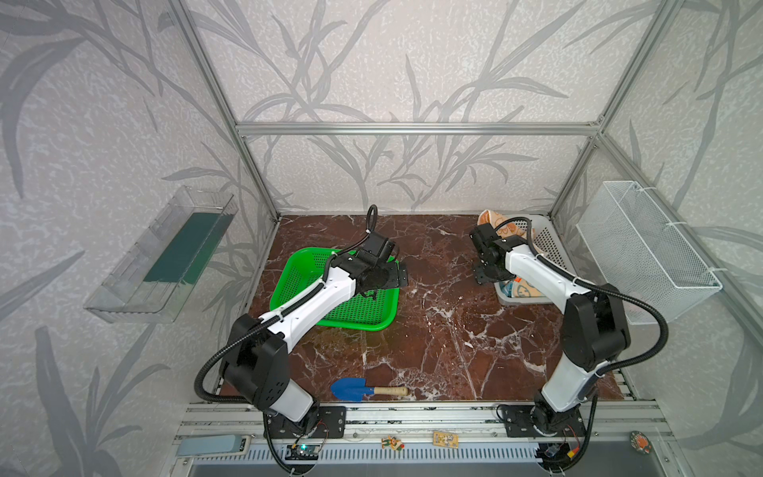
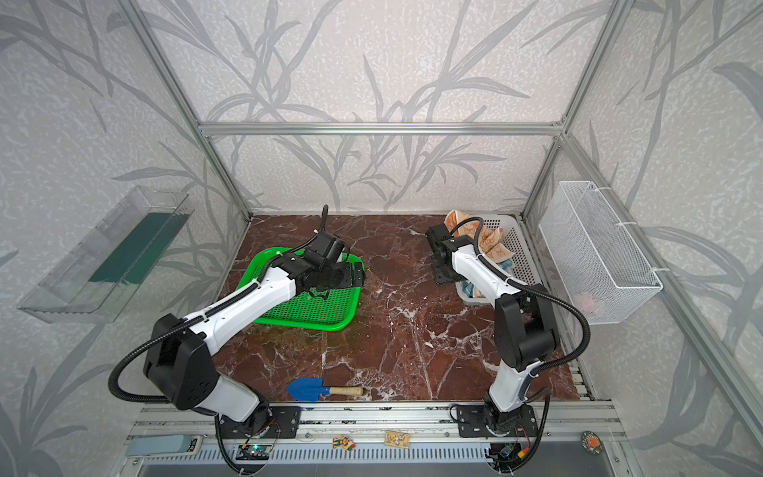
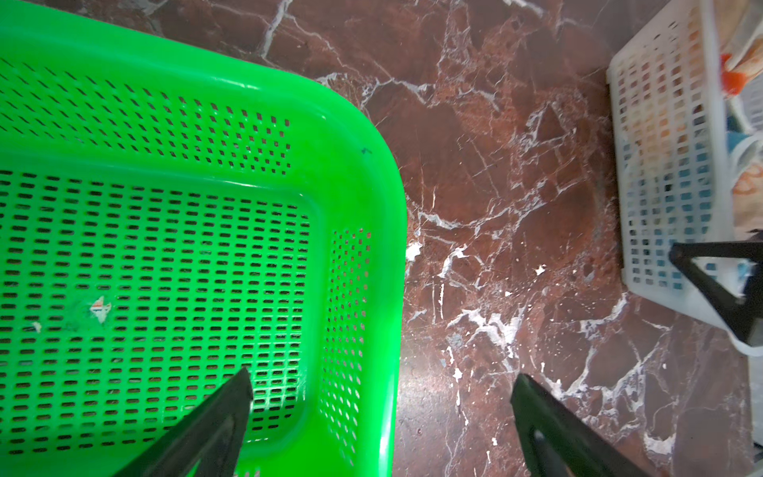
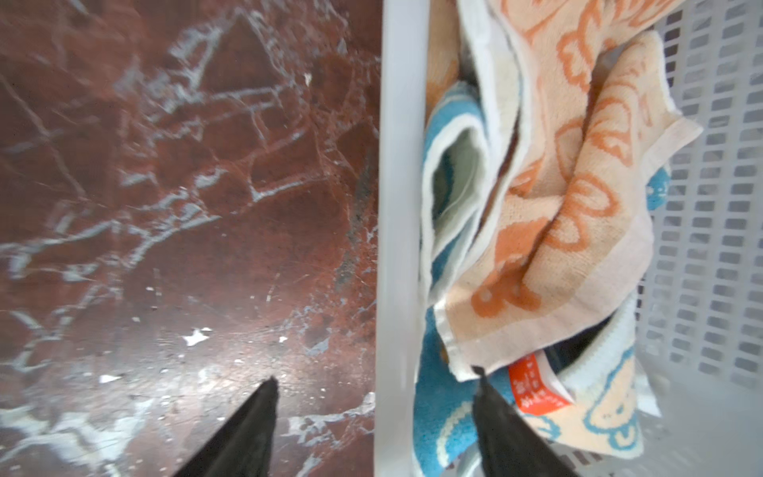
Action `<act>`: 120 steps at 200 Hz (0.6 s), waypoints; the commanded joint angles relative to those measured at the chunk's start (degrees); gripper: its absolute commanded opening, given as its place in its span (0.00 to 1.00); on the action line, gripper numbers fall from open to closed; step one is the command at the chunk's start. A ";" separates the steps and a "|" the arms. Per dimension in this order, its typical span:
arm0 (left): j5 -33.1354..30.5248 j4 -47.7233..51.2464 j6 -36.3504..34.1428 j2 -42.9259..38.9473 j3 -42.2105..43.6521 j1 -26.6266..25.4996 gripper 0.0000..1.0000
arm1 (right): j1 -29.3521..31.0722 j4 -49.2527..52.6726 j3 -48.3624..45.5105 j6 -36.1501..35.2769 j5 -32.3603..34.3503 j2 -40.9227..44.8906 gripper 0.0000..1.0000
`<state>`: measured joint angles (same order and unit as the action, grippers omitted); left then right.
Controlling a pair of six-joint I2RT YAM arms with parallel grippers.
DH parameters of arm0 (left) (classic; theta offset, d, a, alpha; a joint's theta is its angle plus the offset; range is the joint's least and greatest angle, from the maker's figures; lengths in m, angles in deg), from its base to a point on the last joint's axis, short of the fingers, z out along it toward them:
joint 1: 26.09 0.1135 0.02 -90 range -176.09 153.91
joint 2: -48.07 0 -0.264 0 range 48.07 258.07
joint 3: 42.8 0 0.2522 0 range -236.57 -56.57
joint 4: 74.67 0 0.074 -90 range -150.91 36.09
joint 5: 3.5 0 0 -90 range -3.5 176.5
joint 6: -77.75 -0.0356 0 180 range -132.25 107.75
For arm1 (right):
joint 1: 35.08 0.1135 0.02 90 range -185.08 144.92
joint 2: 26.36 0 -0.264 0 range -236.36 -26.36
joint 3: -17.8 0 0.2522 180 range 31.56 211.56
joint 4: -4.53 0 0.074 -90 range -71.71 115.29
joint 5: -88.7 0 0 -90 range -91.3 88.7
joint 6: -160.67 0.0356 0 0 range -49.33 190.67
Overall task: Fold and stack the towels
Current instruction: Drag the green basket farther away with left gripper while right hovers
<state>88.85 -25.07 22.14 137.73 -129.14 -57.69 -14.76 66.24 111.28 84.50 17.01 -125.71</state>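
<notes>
The towels lie crumpled together in a white plastic basket (image 4: 398, 206) at the table's back right. An orange-bunny cream towel (image 4: 578, 206) is on top, over a blue-and-cream towel (image 4: 437, 413) and a blue-bunny towel (image 4: 607, 417). They also show in both top views (image 1: 501, 231) (image 2: 491, 243). My right gripper (image 4: 375, 375) is open astride the basket's rim, one finger over the table, the other at the orange towel's corner. It holds nothing. My left gripper (image 3: 382, 375) is open and empty over the edge of a green basket (image 3: 351, 124).
The green basket (image 1: 297, 272) sits left of centre with nothing in it. A blue trowel (image 1: 363, 389) lies near the front edge. A white wire basket (image 1: 644, 247) hangs on the right wall, a clear tray (image 1: 165, 256) on the left wall.
</notes>
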 commanded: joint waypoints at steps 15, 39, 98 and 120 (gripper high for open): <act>-3.88 6.39 -2.58 3.88 -2.64 -1.46 0.99 | 0.07 -1.90 -1.99 1.12 -6.82 7.33 0.99; -6.78 10.41 -3.72 8.09 -6.31 -3.15 0.97 | 0.06 -3.02 -3.49 1.20 -9.18 9.88 0.99; -13.21 18.69 -4.69 16.77 -13.51 -5.66 0.82 | 0.45 -7.69 -7.62 1.19 -20.87 15.55 0.99; -14.22 21.11 -5.29 18.79 -14.73 -5.59 0.74 | 0.69 -8.55 -8.34 1.47 -20.78 16.37 0.99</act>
<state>78.60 -10.23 17.57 154.67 -141.71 -63.33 -14.52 60.01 103.66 85.42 -0.89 -111.75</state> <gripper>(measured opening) 0.770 0.990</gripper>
